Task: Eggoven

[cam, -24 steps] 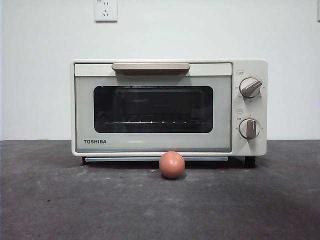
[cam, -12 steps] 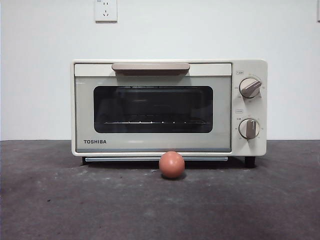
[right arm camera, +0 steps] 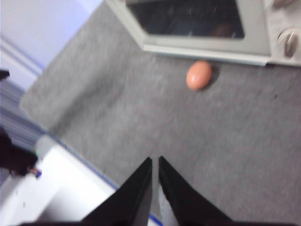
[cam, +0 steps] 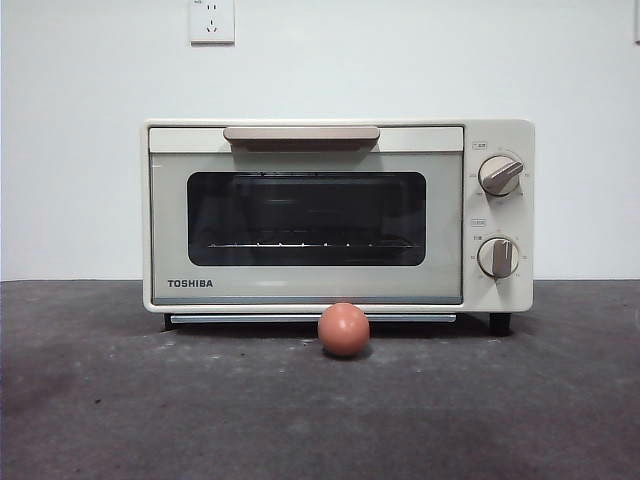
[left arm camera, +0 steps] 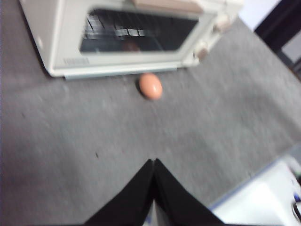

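Well apart: egg (left arm camera: 150,86) from both arms' fingers (left arm camera: 143,188)

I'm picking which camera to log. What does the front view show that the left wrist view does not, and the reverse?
Only the front view: the white wall socket and a readable TOSHIBA logo.

Only the left wrist view: the left gripper, black jaws together above the grey tabletop, and a white object at the table's edge.

Both: the cream boxy toaster oven, door closed, and the small reddish-brown egg lying before it.
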Tool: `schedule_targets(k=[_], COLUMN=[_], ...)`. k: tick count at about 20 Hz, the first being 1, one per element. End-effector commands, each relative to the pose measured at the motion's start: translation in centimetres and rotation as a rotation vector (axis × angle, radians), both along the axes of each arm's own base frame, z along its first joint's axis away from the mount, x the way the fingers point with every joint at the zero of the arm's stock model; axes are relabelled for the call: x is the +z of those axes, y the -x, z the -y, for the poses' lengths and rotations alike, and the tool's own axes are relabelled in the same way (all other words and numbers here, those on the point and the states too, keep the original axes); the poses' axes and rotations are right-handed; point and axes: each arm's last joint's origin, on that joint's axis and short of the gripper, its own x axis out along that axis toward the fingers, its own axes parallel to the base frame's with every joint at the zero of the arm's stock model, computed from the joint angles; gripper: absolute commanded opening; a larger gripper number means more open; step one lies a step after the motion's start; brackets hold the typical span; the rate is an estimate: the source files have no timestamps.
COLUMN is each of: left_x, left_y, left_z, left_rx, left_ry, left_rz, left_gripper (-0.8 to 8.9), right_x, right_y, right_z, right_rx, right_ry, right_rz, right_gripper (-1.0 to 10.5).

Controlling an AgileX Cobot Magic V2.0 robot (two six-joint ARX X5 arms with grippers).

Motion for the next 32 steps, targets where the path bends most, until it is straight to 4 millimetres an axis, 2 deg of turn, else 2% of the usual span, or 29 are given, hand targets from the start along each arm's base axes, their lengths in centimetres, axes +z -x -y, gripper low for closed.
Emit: schedule_targets(k=[1, 5, 9, 10, 17, 23, 28, 32], left_x=[0.3, 0.4, 0.4, 0.4, 0.5, 0.6, 0.6, 0.7], left_y=[0.1, 0.1, 0.1, 0.1, 0.1, -0.1, -0.1, -0.1], left_z=[0.1, 0.1, 0.1, 0.1, 0.1, 0.1, 0.1, 0.1], left_rx=[-0.03, -0.031, -0.031, -0.031, -0.031, -0.025, -0.025, -0.025], left_ry=[-0.021, -0.02, -0.02, -0.02, -0.019, -0.01, -0.01, -0.01], left_rz=[0.022, 0.025, 0.025, 0.026, 0.037, 0.052, 0.054, 0.062], left_gripper=[0.07, 0.07, 0.07, 0.07, 0.07, 0.07, 0.07, 0.07], right_x=[0.3, 0.4, 0.5, 0.5, 0.8, 1.2, 1.1, 0.7], right_y=[0.1, 0.1, 0.0, 0.0, -0.8, -2.5, -4.5, -6.2], right_z=[-0.1, -0.2, -0.2, -0.2, -0.4, -1.1, -2.4, -4.3], right_rx=[0.031, 0.021, 0.019, 0.015, -0.01, -0.011, -0.005, -0.005], right_ry=[0.047, 0.065, 0.059, 0.054, 0.008, -0.042, -0.04, -0.01], right_rz=[0.046, 0.06, 0.064, 0.058, 0.04, 0.034, 0.006, -0.008], right_gripper=[0.0, 0.4, 3.1, 3.5, 3.5, 3.5, 3.5, 3.5])
